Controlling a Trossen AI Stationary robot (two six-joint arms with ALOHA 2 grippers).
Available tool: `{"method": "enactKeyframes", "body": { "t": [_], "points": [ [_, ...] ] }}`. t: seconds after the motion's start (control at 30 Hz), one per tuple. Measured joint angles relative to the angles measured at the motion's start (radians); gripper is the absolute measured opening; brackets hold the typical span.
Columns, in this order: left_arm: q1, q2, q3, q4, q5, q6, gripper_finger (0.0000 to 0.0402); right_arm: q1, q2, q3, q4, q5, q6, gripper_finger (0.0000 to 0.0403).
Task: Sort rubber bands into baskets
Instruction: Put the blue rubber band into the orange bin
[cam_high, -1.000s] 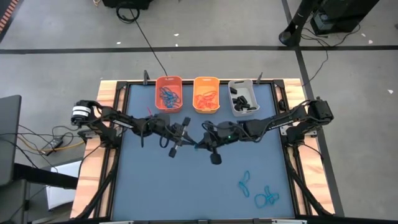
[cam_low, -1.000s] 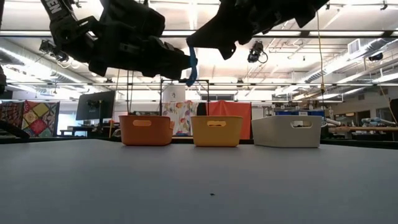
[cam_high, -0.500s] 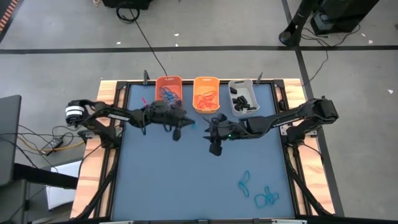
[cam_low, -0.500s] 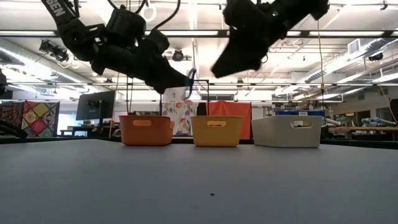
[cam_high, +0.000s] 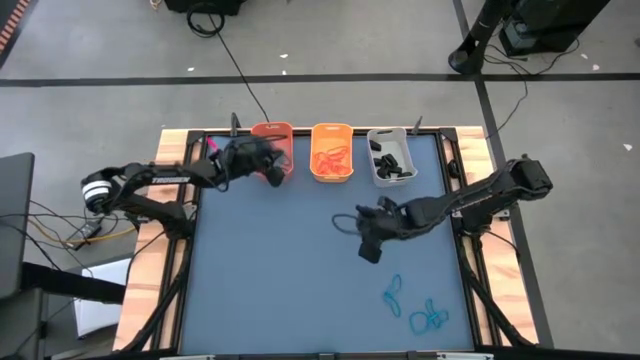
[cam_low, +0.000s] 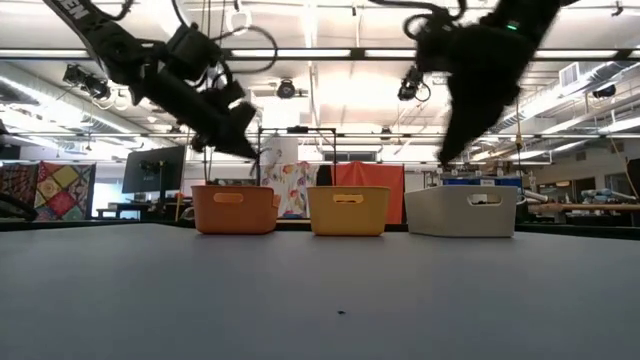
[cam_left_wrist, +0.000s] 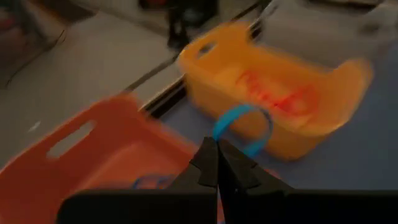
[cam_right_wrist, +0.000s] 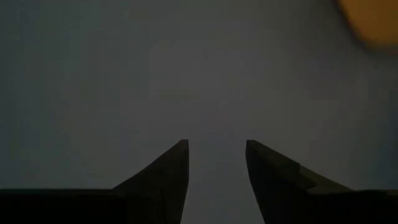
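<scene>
Blue rubber band (cam_left_wrist: 242, 129) is pinched in the left gripper (cam_left_wrist: 216, 163), hanging over the orange basket (cam_high: 271, 133). Three baskets sit in a row, with yellow-orange (cam_high: 332, 153) and grey-white (cam_high: 390, 157). Two loose blue bands (cam_high: 412, 305) lie near the table's front. Right gripper (cam_right_wrist: 216, 163) hovers mid-table, fingers apart, holding nothing.
</scene>
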Motion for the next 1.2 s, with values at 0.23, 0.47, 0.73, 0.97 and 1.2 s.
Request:
{"method": "enactKeyframes", "body": {
  "t": [0.23,0.47,0.73,0.97,1.2],
  "points": [
    [0.073,0.008,-0.003,-0.127,-0.04,0.029,0.0012,0.106,0.003,-0.027,-0.043,0.045,0.186,0.017],
    [0.1,0.008,-0.003,-0.152,-0.077,0.031,0.0091,0.181,0.003,-0.027,-0.051,0.05,0.276,0.017],
    [0.109,0.003,-0.003,-0.158,-0.045,0.078,0.0202,0.236,0.003,-0.027,-0.108,-0.035,0.333,0.0169],
    [0.031,-0.022,-0.003,-0.055,0.118,0.057,0.0209,0.323,0.003,-0.027,-0.281,-0.198,0.471,0.0169],
    [-0.177,-0.023,-0.003,0.095,0.212,0.058,0.0188,0.419,0.01,-0.027,-0.331,-0.172,0.616,0.0169]
  ]
}}
